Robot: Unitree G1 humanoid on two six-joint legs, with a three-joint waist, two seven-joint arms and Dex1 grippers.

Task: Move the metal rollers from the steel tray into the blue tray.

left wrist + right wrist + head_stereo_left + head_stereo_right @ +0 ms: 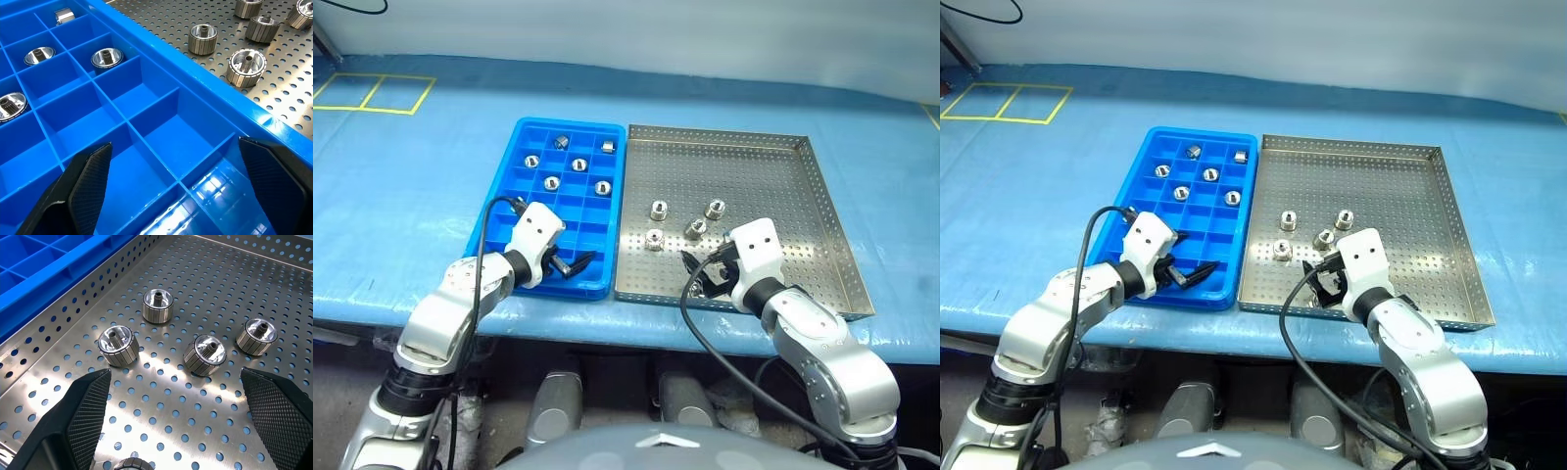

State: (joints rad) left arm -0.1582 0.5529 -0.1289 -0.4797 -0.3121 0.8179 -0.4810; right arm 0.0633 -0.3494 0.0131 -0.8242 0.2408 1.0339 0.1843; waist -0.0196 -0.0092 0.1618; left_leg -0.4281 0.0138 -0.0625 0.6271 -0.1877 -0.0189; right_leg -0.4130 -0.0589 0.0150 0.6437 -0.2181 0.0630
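Right hand [171, 426] – wide open, empty – is nearer: four rollers [116, 346] stand just ahead, upright; left hand [171, 191], open, perhaps idle, over blue tray [533, 147].

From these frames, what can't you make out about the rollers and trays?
- Roller at the right wrist view's lower edge: cut off by the frame, only its top rim shows.
- Steel tray near edge: partly covered by the right tool in the head views, so the exact roller count there is uncertain.
- Blue tray nearest compartments: partly covered by the left tool.
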